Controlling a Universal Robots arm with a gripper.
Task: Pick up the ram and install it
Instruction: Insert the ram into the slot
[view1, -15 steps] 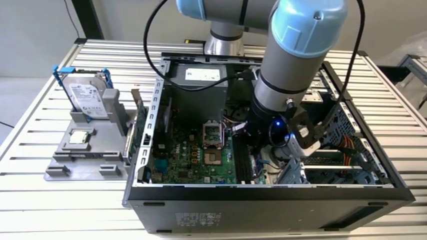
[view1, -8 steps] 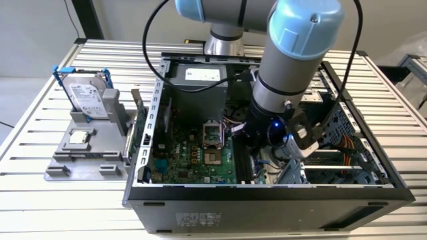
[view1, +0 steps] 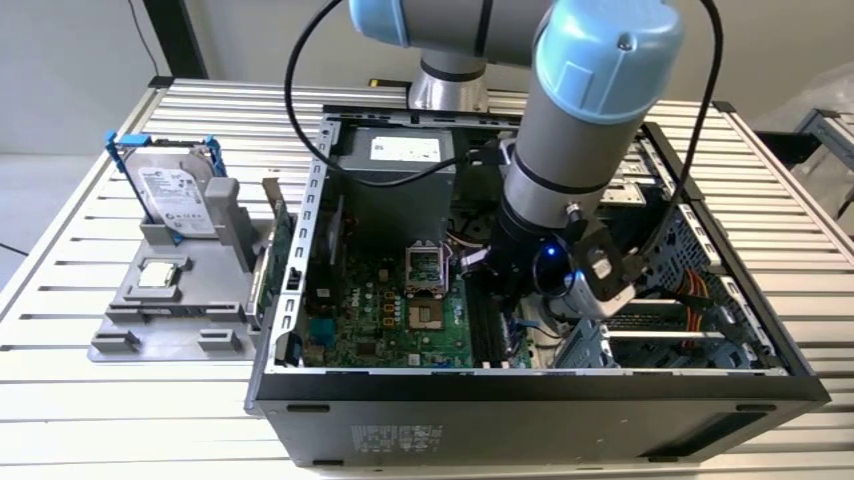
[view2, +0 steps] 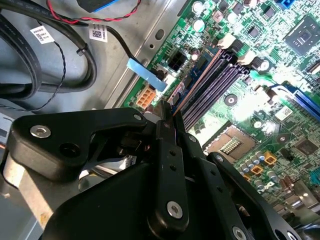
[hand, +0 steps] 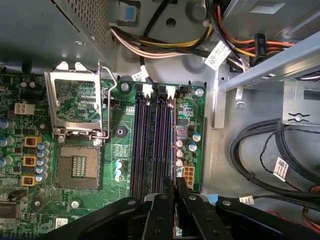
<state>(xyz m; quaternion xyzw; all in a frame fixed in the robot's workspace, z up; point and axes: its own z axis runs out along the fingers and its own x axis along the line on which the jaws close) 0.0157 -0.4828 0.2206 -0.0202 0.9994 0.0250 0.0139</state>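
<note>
The ram (hand: 173, 145) is a thin dark stick seen edge-on, running along the black memory slots (hand: 150, 145) on the green motherboard. My gripper (hand: 177, 186) is shut on its near end, with the black fingers (hand: 186, 192) pinching it from both sides. In the second wrist view the ram (view2: 197, 80) shows as a narrow brown line leading from the gripper (view2: 167, 117) over the outermost slot (view2: 215, 82). I cannot tell whether it is seated. In the exterior view the gripper (view1: 497, 300) reaches low inside the open computer case, above the slots (view1: 483, 335).
An open processor socket (hand: 77, 170) lies beside the slots. Cable bundles (hand: 270, 150) and a metal drive cage (view1: 667, 330) crowd the other side. The power supply (view1: 394, 160) sits at the case's back. A grey fixture (view1: 160, 300) at the exterior view's left holds a blue-framed hard drive (view1: 174, 190).
</note>
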